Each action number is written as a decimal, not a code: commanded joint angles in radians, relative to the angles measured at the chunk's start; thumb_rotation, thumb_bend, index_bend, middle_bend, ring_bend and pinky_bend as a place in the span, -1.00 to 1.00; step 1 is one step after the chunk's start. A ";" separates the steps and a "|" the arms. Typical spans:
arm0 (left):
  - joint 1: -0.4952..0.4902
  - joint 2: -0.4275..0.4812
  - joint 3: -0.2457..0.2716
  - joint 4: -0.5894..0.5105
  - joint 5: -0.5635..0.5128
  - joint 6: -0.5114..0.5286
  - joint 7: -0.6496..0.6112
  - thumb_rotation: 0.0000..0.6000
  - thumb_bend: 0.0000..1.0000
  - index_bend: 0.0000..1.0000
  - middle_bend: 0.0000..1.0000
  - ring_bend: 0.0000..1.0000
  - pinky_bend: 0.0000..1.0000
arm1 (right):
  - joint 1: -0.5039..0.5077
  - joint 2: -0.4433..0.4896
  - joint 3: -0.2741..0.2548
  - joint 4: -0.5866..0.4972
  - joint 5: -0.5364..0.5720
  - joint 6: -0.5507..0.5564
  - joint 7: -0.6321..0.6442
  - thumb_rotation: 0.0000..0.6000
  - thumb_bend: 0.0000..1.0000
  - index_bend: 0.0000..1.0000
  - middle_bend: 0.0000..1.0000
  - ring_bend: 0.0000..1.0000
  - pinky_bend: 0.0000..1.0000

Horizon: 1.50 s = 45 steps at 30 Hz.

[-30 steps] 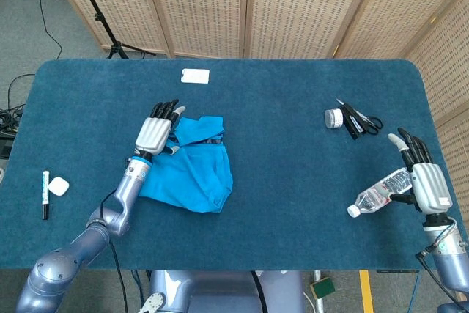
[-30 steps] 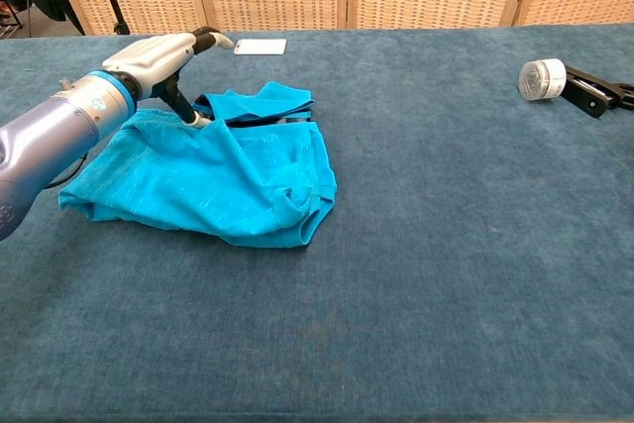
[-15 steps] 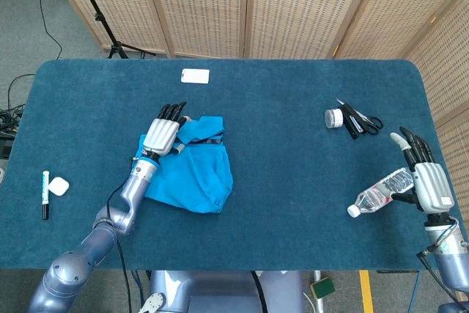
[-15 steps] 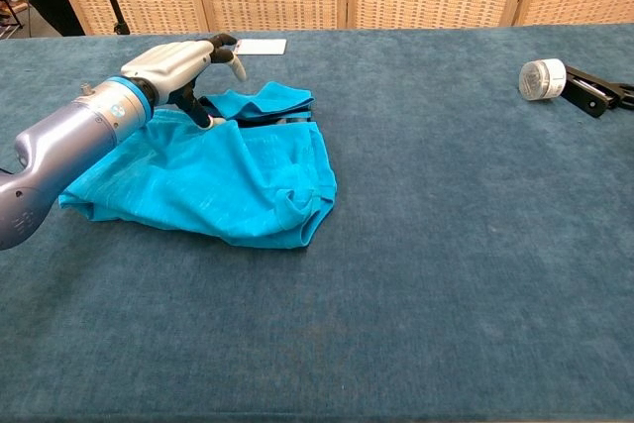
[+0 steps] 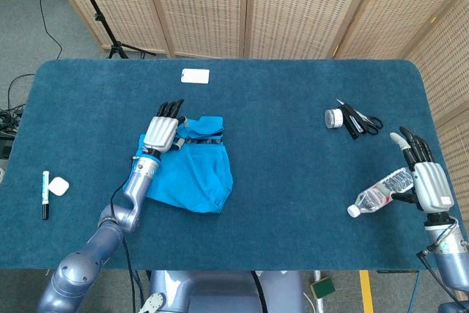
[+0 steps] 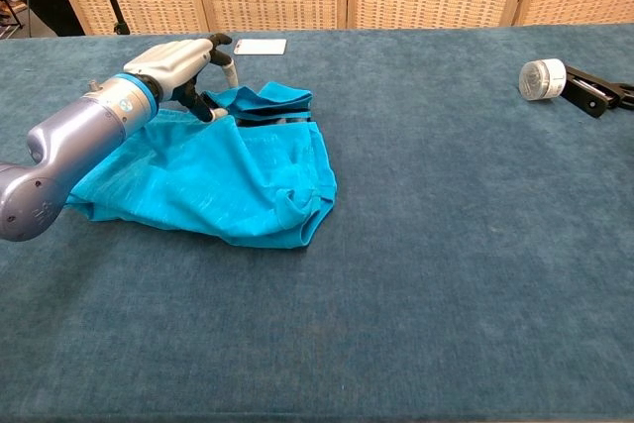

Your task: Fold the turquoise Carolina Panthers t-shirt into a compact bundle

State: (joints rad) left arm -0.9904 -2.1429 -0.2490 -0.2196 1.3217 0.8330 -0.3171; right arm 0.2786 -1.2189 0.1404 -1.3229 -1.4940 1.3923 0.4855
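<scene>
— Where's the shirt [image 5: 192,167] sitting right now?

— On the left half of the desk [image 5: 278,181], roughly midway between the far and near edges. It's a rumpled heap, partly doubled over, with one flap bunched up on its far side and a rolled fold at the corner nearest the middle of the desk.

— And my left hand [image 5: 162,132]?

— I've got it over the far left part of the shirt, back of the hand up, fingers pointing toward the far edge. From the chest camera the fingers [image 6: 211,108] curl down onto the cloth by that bunched flap. Whether they're actually pinching fabric or only pressing on it, I cannot tell from either camera.

— Right hand [image 5: 426,177]?

— Down by the near right corner, only the head camera catches it. Fingers straight and spread, nothing in it. A plastic bottle [image 5: 379,193] lies on its side just beside it, cap toward the middle of the desk; I can't say if they touch.

— Anything else on the desk?

— A white card [image 5: 196,75] near the far edge, beyond the shirt. A small clear jar [image 5: 334,118], a black object and a pair of scissors [image 5: 359,119] on the right side. A marker [image 5: 45,194] and a small white block [image 5: 58,186] close to the left edge.
</scene>
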 commanded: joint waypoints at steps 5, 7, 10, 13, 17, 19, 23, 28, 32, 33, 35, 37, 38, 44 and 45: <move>-0.029 -0.008 -0.040 0.035 -0.042 -0.038 0.019 1.00 -0.26 -0.05 -1.00 -1.00 -1.00 | 0.002 -0.001 0.000 0.004 0.004 -0.007 0.002 1.00 -1.00 -1.00 -1.00 -1.00 -0.98; -0.042 -0.011 -0.051 0.046 -0.056 -0.055 0.030 1.00 -0.26 -0.05 -1.00 -1.00 -1.00 | 0.003 -0.002 0.000 0.005 0.005 -0.010 0.002 1.00 -1.00 -1.00 -1.00 -1.00 -0.98; -0.060 -0.017 -0.072 0.062 -0.078 -0.081 0.047 1.00 -0.26 -0.05 -1.00 -1.00 -1.00 | 0.003 -0.002 -0.001 0.006 0.005 -0.012 0.003 1.00 -1.00 -1.00 -1.00 -1.00 -0.98; -0.080 -0.022 -0.097 0.083 -0.107 -0.112 0.074 1.00 -0.26 -0.05 -1.00 -1.00 -1.00 | 0.003 -0.002 0.000 0.009 0.007 -0.013 0.005 1.00 -1.00 -1.00 -1.00 -1.00 -0.98; -0.100 -0.026 -0.130 0.101 -0.143 -0.132 0.113 1.00 -0.26 -0.15 -1.00 -1.00 -1.00 | 0.005 -0.002 0.001 0.013 0.012 -0.020 0.009 1.00 -1.00 -1.00 -1.00 -1.00 -0.98; -0.104 -0.019 -0.144 0.095 -0.159 -0.147 0.108 1.00 -0.29 -0.49 -1.00 -1.00 -1.00 | 0.005 -0.002 0.002 0.015 0.014 -0.022 0.012 1.00 -1.00 -1.00 -1.00 -1.00 -0.98; -0.099 0.001 -0.152 0.070 -0.165 -0.121 0.063 1.00 -0.40 -1.00 -1.00 -1.00 -1.00 | 0.006 -0.002 0.002 0.016 0.013 -0.023 0.013 1.00 -1.00 -1.00 -1.00 -1.00 -0.98; -0.073 0.061 -0.105 0.000 -0.108 -0.043 -0.052 1.00 -0.49 -1.00 -1.00 -1.00 -1.00 | 0.005 -0.001 0.002 0.011 0.009 -0.017 0.011 1.00 -1.00 -1.00 -1.00 -1.00 -0.98; -0.038 0.123 -0.033 -0.083 -0.025 0.028 -0.127 1.00 -0.56 -1.00 -1.00 -1.00 -1.00 | 0.003 0.000 0.001 0.007 0.006 -0.014 0.009 1.00 -1.00 -1.00 -1.00 -1.00 -0.98; -0.032 0.138 -0.018 -0.106 -0.008 0.046 -0.138 1.00 -0.56 -1.00 -1.00 -1.00 -1.00 | 0.003 0.001 0.001 0.006 0.005 -0.013 0.009 1.00 -1.00 -1.00 -1.00 -1.00 -0.98; -0.019 0.186 0.027 -0.185 0.039 0.058 -0.152 1.00 -0.57 -1.00 -1.00 -1.00 -1.00 | 0.003 0.002 0.001 0.004 0.003 -0.010 0.009 1.00 -1.00 -1.00 -1.00 -1.00 -0.98; -0.018 0.253 0.070 -0.292 0.073 0.011 -0.127 1.00 -0.58 -1.00 -1.00 -1.00 -1.00 | 0.001 0.003 0.001 0.001 0.003 -0.006 0.010 1.00 -1.00 -1.00 -1.00 -1.00 -0.98; -0.021 0.287 0.079 -0.350 0.077 -0.020 -0.109 1.00 -0.59 -1.00 -1.00 -1.00 -1.00 | 0.001 0.004 0.002 0.000 0.002 -0.005 0.011 1.00 -1.00 -1.00 -1.00 -1.00 -0.98; -0.024 0.433 0.067 -0.670 0.003 -0.140 0.084 1.00 -0.60 -1.00 -1.00 -1.00 -1.00 | -0.003 0.013 0.006 -0.005 0.004 0.002 0.026 1.00 -1.00 -1.00 -1.00 -1.00 -0.98; -0.023 0.440 0.063 -0.695 -0.013 -0.146 0.114 1.00 -0.60 -1.00 -1.00 -1.00 -1.00 | -0.003 0.013 0.006 -0.005 0.004 0.003 0.028 1.00 -1.00 -1.00 -1.00 -1.00 -0.98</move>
State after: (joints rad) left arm -1.0179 -1.7914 -0.1963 -0.7738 1.3475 0.7588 -0.3214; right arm 0.2760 -1.2059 0.1459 -1.3277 -1.4904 1.3947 0.5129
